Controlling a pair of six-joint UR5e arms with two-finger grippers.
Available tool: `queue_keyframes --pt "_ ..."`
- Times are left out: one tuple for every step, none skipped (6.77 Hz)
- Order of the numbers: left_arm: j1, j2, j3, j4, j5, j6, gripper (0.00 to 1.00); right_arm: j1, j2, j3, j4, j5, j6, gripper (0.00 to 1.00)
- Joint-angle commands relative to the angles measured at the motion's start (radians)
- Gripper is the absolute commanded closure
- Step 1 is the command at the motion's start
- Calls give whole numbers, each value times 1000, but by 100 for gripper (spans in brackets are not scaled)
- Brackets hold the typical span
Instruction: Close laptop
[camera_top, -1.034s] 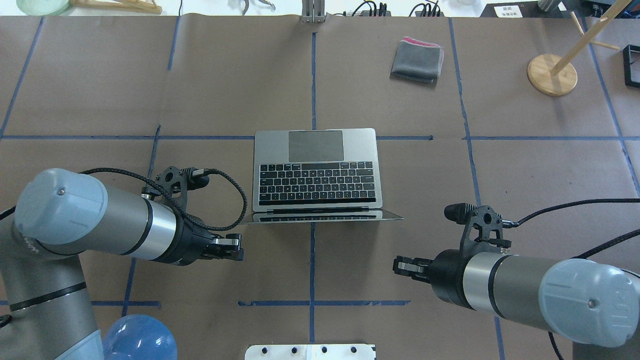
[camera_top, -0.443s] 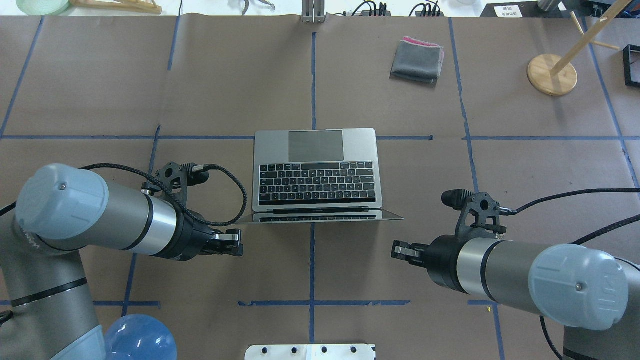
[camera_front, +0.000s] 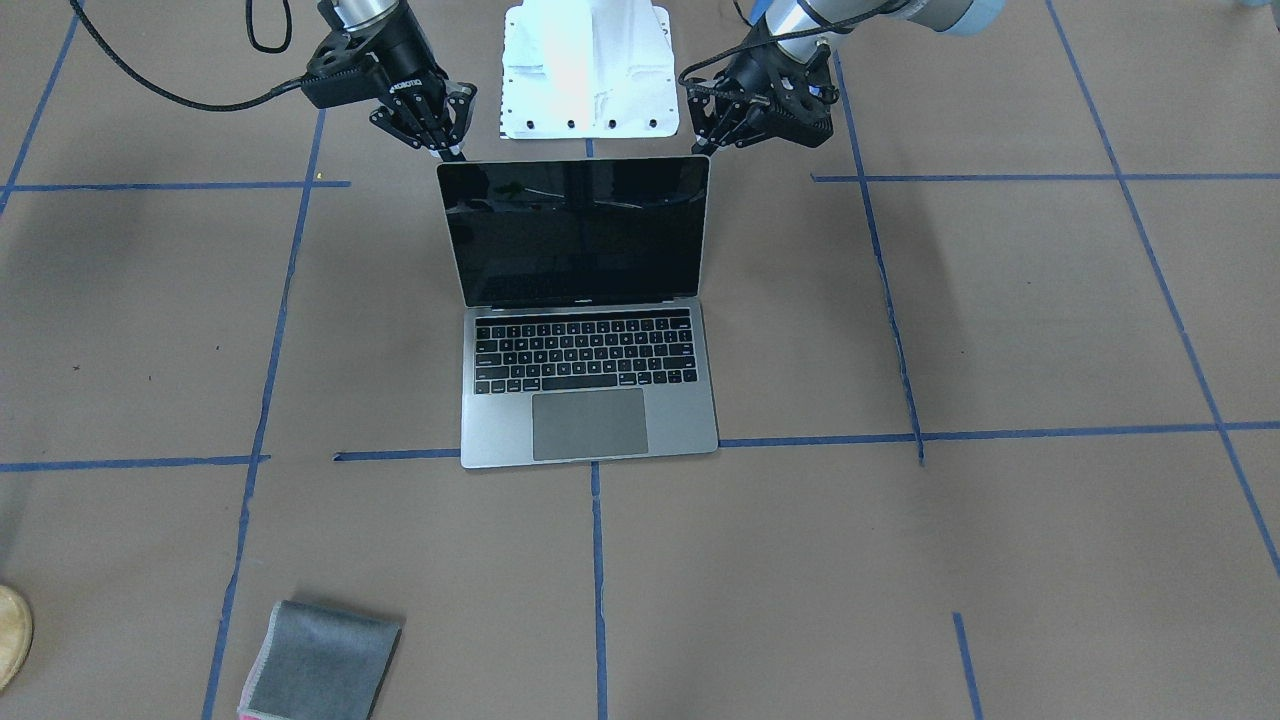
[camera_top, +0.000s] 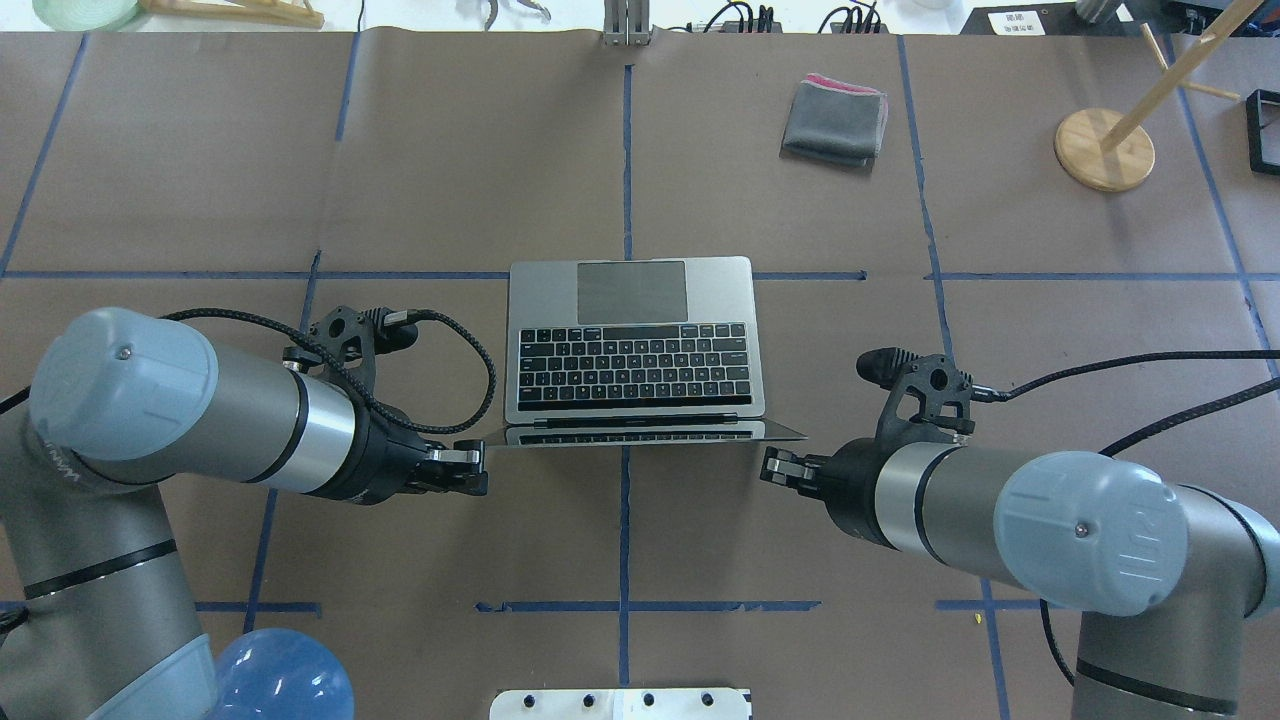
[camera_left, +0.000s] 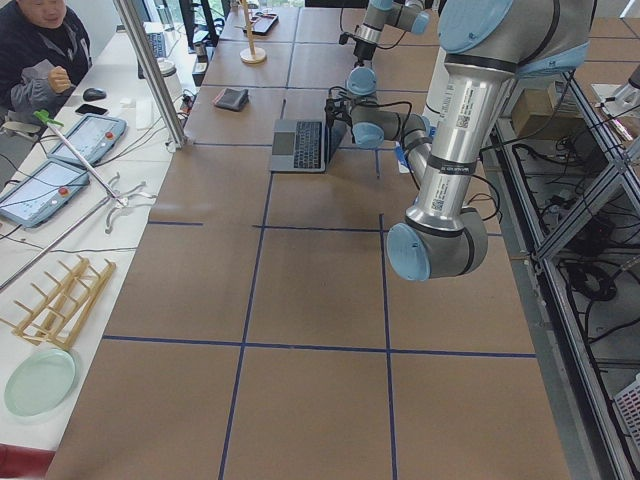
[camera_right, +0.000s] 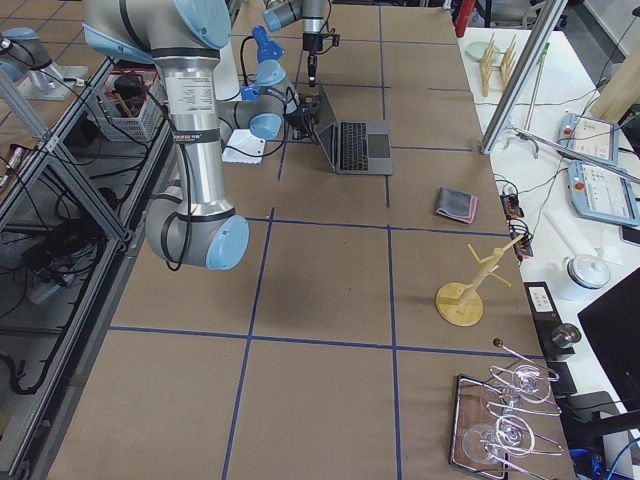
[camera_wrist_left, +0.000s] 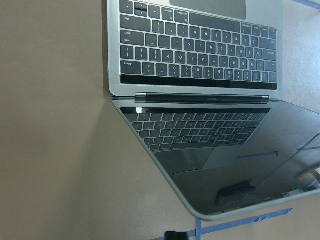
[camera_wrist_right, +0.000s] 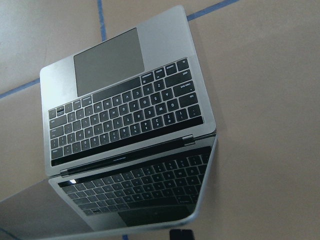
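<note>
The silver-grey laptop (camera_top: 630, 340) stands open in the middle of the table, its black screen (camera_front: 575, 235) tilted back toward me. My left gripper (camera_top: 478, 470) is shut and empty, just behind the lid's left corner; in the front-facing view it (camera_front: 700, 148) sits at the lid's top corner. My right gripper (camera_top: 768, 467) is shut and empty, just behind the lid's right corner, also shown in the front-facing view (camera_front: 452, 152). Both wrist views look down on the keyboard (camera_wrist_left: 200, 50) (camera_wrist_right: 125, 115) and its reflection in the screen.
A folded grey cloth (camera_top: 835, 120) lies at the far right of centre. A wooden stand (camera_top: 1105, 148) is at the far right. A white base plate (camera_top: 620, 703) is at the near edge between the arms. A person (camera_left: 40, 50) sits beyond the table.
The right arm has moved forward and left, bringing its gripper close to the lid's right corner. The left gripper has edged forward toward the lid's left corner. The laptop has not moved.
</note>
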Motion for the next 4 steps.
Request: queue_keyframes --pt "-26 -43 2 58 -2 2 100 26 45 -8 -43 6 -2 100" --pt "-48 -45 6 64 -4 3 100 46 47 -17 -45 7 -3 100" --pt "-69 -63 23 67 -4 3 100 83 71 -39 -46 21 -5 100" --pt "-82 -85 47 67 -5 5 100 129 119 -97 -45 80 -5 100"
